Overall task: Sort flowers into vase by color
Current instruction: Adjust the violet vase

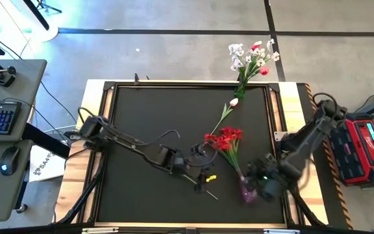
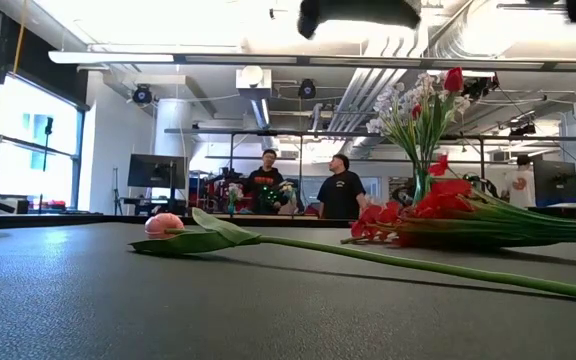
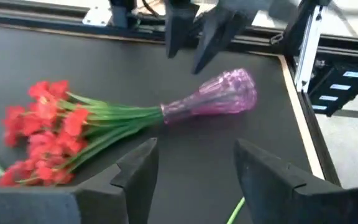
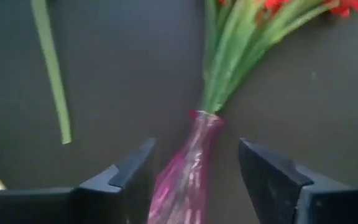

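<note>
- A pink glass vase lay toppled at the lower right of the table, its bunch of red flowers spilling from the neck.
- The right claw, fingers spread, hovered straddling the vase; a careless grip risked rolling it or pulling stems loose.
- The left claw, also spread, waited nearby; collision looked possible.
- A pink tulip lay unsorted at upper centre.
</note>
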You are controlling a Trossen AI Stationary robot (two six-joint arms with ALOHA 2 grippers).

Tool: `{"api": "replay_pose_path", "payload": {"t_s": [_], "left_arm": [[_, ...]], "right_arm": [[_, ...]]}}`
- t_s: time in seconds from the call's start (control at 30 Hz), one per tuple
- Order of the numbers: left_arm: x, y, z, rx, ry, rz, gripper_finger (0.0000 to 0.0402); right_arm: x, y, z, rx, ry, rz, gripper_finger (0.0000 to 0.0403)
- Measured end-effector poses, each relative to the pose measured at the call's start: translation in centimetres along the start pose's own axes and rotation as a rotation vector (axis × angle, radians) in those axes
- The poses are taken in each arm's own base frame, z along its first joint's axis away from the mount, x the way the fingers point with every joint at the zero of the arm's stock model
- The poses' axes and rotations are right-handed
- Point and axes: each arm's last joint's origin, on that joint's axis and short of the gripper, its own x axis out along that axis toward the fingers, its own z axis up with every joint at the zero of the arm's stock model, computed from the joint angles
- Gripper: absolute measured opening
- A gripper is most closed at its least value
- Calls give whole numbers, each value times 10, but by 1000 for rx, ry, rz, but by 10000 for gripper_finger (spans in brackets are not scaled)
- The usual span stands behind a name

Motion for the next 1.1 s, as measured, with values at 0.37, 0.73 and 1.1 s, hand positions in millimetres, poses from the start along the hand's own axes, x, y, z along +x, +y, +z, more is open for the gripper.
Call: {"api": "replay_pose_path", "payload": {"t_s": [0.37,0.73,1.1], "left_arm": [[-47,21,-25,7,113,34,165],[-110,45,-63,-89,10,16,165],[-116,48,-68,-72,2,5,165]], "right_arm": [[43,11,45,81,268,-39,203],[84,15,40,68,443,-174,201],[119,11,53,95,466,-259,171]]}}
